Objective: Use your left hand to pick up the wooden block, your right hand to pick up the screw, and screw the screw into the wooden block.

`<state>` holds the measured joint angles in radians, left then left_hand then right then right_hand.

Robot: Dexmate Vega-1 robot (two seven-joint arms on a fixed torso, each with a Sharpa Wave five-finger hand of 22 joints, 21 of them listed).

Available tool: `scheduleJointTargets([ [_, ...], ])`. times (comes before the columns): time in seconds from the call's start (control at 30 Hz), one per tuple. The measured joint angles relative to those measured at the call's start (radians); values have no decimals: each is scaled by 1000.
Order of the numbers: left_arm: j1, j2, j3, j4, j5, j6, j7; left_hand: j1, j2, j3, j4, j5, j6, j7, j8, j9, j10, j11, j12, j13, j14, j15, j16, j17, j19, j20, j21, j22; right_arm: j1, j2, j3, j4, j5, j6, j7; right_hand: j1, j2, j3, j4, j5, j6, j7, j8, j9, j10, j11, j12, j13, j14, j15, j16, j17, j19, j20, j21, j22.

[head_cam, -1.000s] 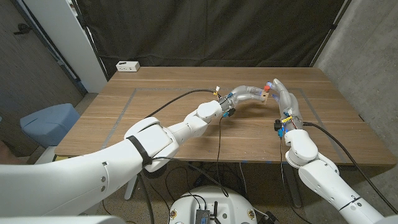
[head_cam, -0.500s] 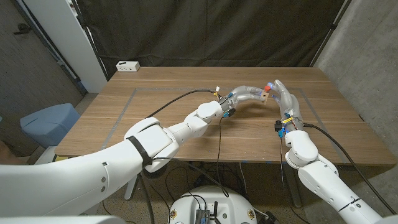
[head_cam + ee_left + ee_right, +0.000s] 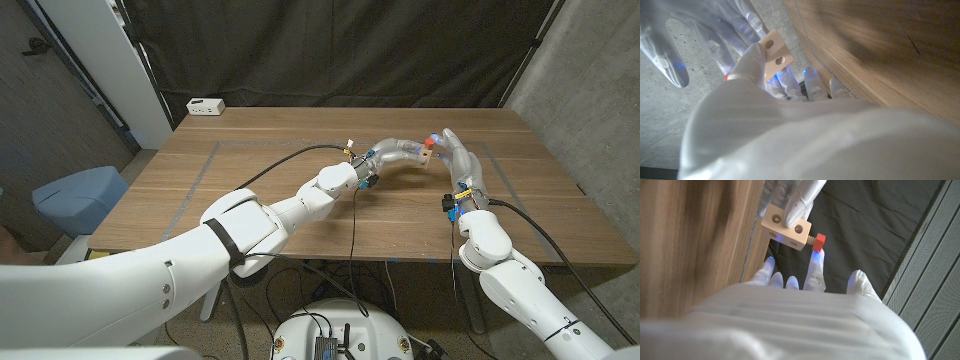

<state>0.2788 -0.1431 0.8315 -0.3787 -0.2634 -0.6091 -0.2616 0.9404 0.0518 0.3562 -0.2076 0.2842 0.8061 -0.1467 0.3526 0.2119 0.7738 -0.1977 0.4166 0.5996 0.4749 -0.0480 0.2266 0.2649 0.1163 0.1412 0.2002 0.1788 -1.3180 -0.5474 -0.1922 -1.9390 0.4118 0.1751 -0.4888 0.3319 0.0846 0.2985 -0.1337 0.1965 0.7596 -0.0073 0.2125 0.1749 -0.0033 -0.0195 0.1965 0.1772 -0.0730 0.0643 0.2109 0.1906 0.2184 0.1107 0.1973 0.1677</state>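
**While the block stays aloft, little has moved**

Since the earlier frames both arms have barely shifted. Left robot hand (image 3: 400, 152) grips the wooden block (image 3: 786, 229) above the bench (image 3: 250, 190). Right robot hand (image 3: 458, 157) reaches up beside it, fingertips (image 3: 815, 260) touching the red-headed screw (image 3: 817, 240) seated in the block's side.

One wooden block (image 3: 785, 228), gripped in left hand (image 3: 400, 152), two round holes on face toward right wrist camera; one red-headed screw (image 3: 817, 241), touching block's end, just beyond right hand (image 3: 458, 158) fingertips; two robot hands; one wooden table (image 3: 250, 190); one white power strip (image 3: 205, 106), well apart from both hands, at far table corner.
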Motion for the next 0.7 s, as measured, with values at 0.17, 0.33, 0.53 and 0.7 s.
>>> scheduleJointTargets([
  [0.17,0,0,-1,1,-2,4,0,0,0,0,0,-3,0,0,0,0,0,0,0,0,0,0,0,0,0,0,0,0,-4,1,1,-5,0,2,-4,0,0,0,0,0,13,-2,0,0,11,-4,1,0,11,0,0,0,11,0,0,0],
  [0.33,0,-1,-2,1,-4,5,-2,0,0,0,0,-3,0,0,0,0,0,0,0,0,0,0,0,0,0,0,0,0,-9,3,3,-12,-3,2,-9,4,4,3,-3,0,25,0,0,3,23,-9,4,0,22,-8,4,0,20,-2,0,0],
  [0.53,1,-1,-3,1,-6,5,-4,0,0,0,0,-4,0,0,0,0,0,-1,0,1,0,0,0,0,0,0,0,0,-15,4,4,-20,-7,0,-13,7,7,3,-3,0,44,2,0,2,36,-11,4,0,34,-13,8,0,30,-2,0,0],
  [0.7,2,-1,-4,1,-6,5,-6,0,0,0,0,-4,0,0,0,-1,0,-1,0,1,0,0,0,0,0,0,0,0,-20,4,4,-26,-8,-8,-17,7,7,7,-7,0,50,7,0,1,41,-16,4,0,39,-18,8,0,36,-7,0,0],
])
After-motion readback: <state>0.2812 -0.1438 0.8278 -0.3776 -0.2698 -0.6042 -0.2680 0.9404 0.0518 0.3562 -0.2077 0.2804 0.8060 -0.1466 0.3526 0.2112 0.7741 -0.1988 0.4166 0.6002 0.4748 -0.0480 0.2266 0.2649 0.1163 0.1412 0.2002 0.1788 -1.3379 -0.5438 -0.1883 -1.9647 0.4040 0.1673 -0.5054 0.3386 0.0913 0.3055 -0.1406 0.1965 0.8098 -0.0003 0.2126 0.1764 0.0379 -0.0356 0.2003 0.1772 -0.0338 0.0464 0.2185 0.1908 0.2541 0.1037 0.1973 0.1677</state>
